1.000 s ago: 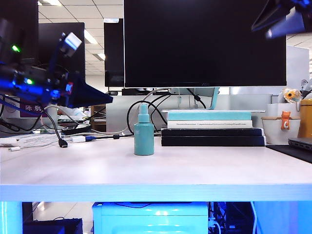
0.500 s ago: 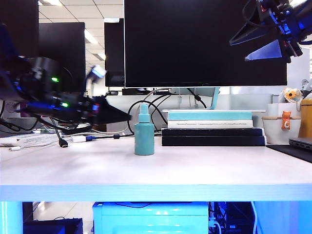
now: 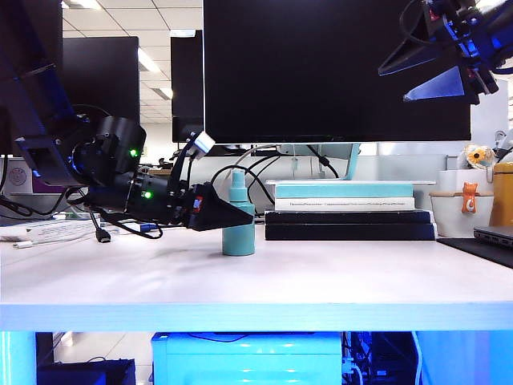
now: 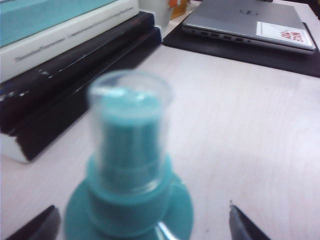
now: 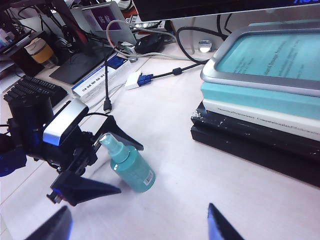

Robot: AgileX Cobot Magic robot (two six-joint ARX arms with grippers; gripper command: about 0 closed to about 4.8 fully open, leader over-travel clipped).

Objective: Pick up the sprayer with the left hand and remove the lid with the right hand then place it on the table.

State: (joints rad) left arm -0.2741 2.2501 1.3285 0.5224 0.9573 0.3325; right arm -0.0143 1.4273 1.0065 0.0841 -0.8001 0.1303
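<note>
Left tool [image 5: 100,162] straddles sprayer [image 3: 238,215], open; right tool [image 3: 437,68] open overhead; wrist shows lid [image 4: 129,131].

Your left hand [image 3: 120,180]: bulky black arm, fat cylindrical joints, 2 green lights glowing, small white block near wrist, black cables looping off it, left gripper [image 3: 236,215] black and pointed, its fingers [image 5: 90,189] flat tapering wedges, silver-grey camera housing behind them

Your right hand [image 3: 457,32]: slimmer black arm, looping black cable, bluish sheen, right gripper [image 3: 397,76] 2 pointed dark triangular fingers
</note>
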